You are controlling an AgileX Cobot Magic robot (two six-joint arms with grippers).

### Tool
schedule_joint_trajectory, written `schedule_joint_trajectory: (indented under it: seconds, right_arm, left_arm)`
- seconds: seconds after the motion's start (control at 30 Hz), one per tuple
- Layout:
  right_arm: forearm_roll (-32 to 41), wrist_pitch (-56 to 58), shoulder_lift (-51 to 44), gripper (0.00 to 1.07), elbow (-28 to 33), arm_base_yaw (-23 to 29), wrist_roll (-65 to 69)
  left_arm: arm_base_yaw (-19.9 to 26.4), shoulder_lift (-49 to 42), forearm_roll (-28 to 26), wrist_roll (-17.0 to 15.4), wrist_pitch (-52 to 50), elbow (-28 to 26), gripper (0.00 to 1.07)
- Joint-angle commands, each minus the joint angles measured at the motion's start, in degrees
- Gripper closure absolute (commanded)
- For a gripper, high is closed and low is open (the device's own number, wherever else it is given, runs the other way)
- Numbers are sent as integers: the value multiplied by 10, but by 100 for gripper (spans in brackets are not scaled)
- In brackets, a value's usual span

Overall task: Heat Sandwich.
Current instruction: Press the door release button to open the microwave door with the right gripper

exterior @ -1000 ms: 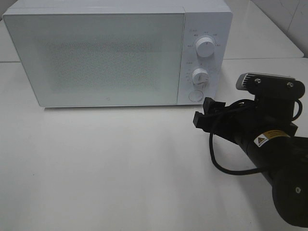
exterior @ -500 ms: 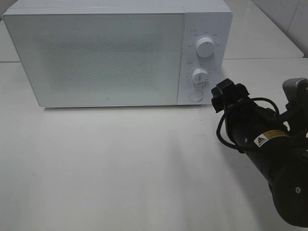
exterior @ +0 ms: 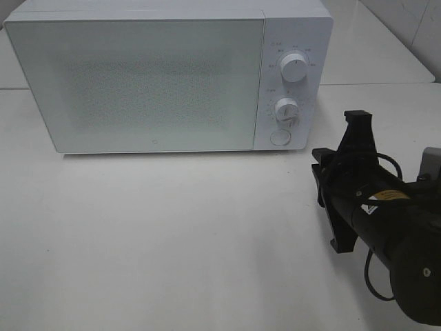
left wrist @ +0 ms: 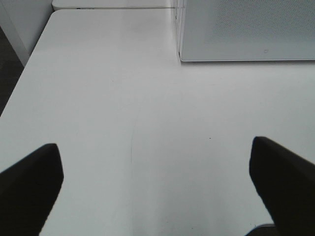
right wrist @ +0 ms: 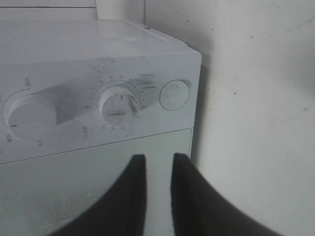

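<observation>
Sandwich is not in view in any camera, so which way it lies from either gripper, and how its long axis runs, cannot be told. It may be behind the closed door (exterior: 138, 83) of the microwave (exterior: 169, 76), whose speckled panel hides the inside. No plate or food shows on the white surface (exterior: 172, 227).

What can be read is the relation between the arms and the microwave. The right gripper (right wrist: 158, 160) is much the nearer one. In the high view its arm sits in front of the microwave's right end, close to the control strip, and rolled onto its side. Its wrist view looks straight at that strip, where the upper knob (right wrist: 27, 115), the lower knob (right wrist: 118, 104) and the round button (right wrist: 174, 94) run in a row. The fingers are drawn almost together with only a narrow slit between them. They grip nothing and do not touch the microwave.

The left gripper (left wrist: 155, 142) has its fingers spread wide and empty. It hovers over bare surface well apart from the microwave's left front corner.

My judgement is that the next move belongs to the right arm. Near-closed fingers suit a push on the round button, which lies a little to one side of where they now point. The gripper would need to shift along the strip towards the microwave's base before pressing forward.
</observation>
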Motion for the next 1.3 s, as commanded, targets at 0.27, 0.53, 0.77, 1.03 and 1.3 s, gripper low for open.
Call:
schedule_joint_trajectory:
  seconds: [0.27,0.53,0.77,1.03,1.3]
  right_arm:
    - [-5,23,2,107,-3,1,1]
    - [-8,25,17,107,-12,-5,-3]
    - [-87,54,47,107,-52,-61,8]
    - [-145,79,88,107,-109,-115,36]
    - [-189,85,127,107,-150,-154,61]
  left_arm:
    - [1,-9,-2,-1,-9,1,9]
    - [1,-9,-2,-1,-9,1,9]
    - [1,-9,-2,-1,-9,1,9]
    - [1,-9,-2,-1,-9,1,9]
    - [1,-9,-2,-1,-9,1,9]
